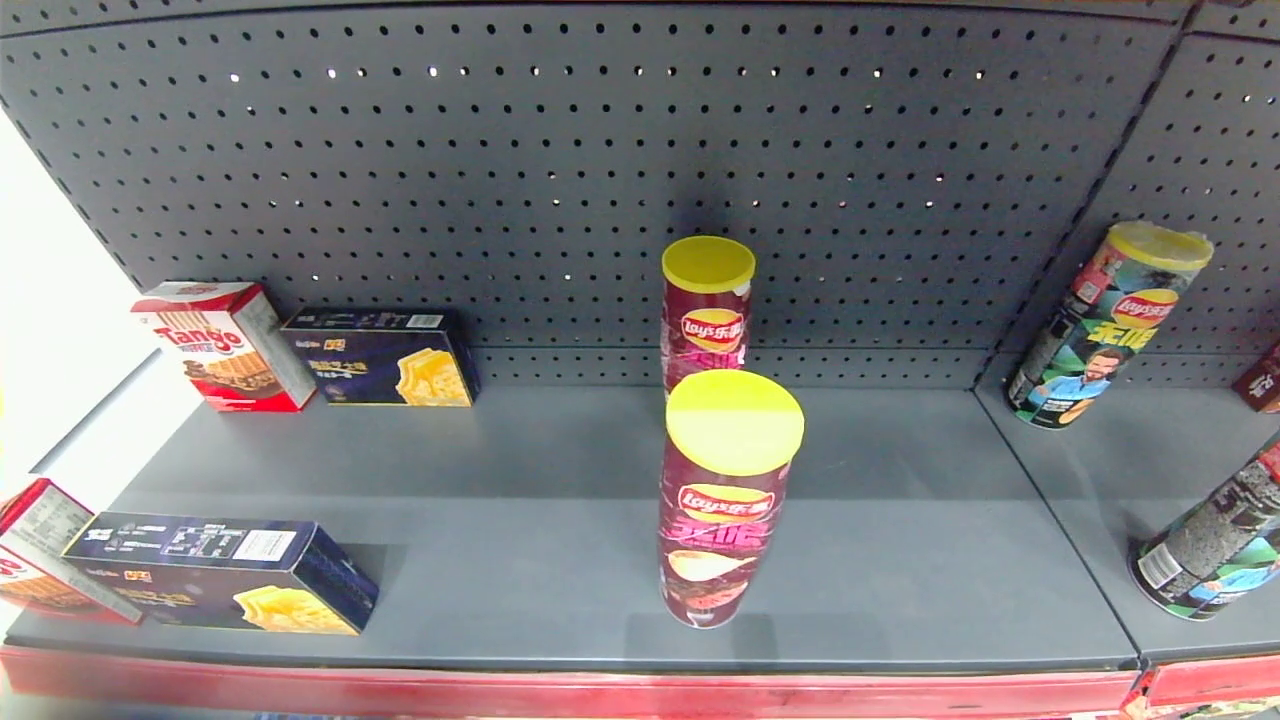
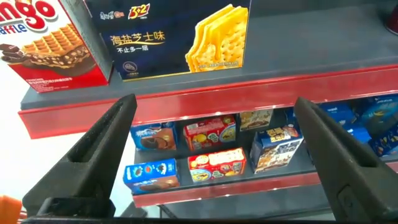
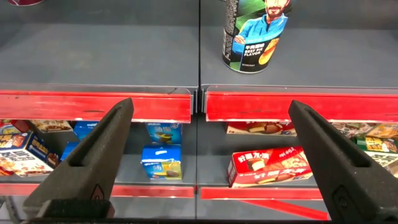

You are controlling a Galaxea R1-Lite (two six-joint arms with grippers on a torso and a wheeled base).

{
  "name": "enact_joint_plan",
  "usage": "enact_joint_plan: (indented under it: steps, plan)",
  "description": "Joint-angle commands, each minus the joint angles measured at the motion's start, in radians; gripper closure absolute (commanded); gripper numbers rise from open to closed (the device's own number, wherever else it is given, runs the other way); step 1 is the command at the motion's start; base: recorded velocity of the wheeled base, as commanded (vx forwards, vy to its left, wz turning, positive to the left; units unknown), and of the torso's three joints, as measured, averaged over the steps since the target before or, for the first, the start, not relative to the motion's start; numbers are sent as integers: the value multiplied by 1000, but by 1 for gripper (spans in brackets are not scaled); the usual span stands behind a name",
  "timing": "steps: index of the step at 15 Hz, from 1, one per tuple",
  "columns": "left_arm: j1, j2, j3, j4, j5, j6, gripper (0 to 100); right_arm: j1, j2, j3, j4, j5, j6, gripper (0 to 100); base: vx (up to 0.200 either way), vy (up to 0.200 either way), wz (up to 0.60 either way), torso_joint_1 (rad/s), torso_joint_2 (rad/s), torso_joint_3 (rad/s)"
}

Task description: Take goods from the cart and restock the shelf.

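A maroon yellow-lidded chip can (image 1: 722, 500) stands near the grey metal shelf (image 1: 900, 540) front edge, a twin can (image 1: 706, 310) by the back panel; left claw (image 2: 214, 124) and right claw (image 3: 211, 118) both released, empty

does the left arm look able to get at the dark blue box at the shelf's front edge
Probably yes: the left hand is open and empty, facing the dark blue box, and nothing lies between them, though the red wafer box sits close on one side.
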Motion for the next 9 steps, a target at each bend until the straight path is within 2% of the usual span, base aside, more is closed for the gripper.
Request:
enact_joint_plan:
  steps: [1,2,9]
  plan:
    - [0,1,-1,0,3,-7,0,0,1,0,0,0,0,0,0,0,0,0,0,0]
    - [0,1,-1,0,12,-17,0,0,1,0,0,0,0,0,0,0,0,0,0,0]
    - [0,1,-1,0,12,-17,0,0,1,0,0,0,0,0,0,0,0,0,0,0]
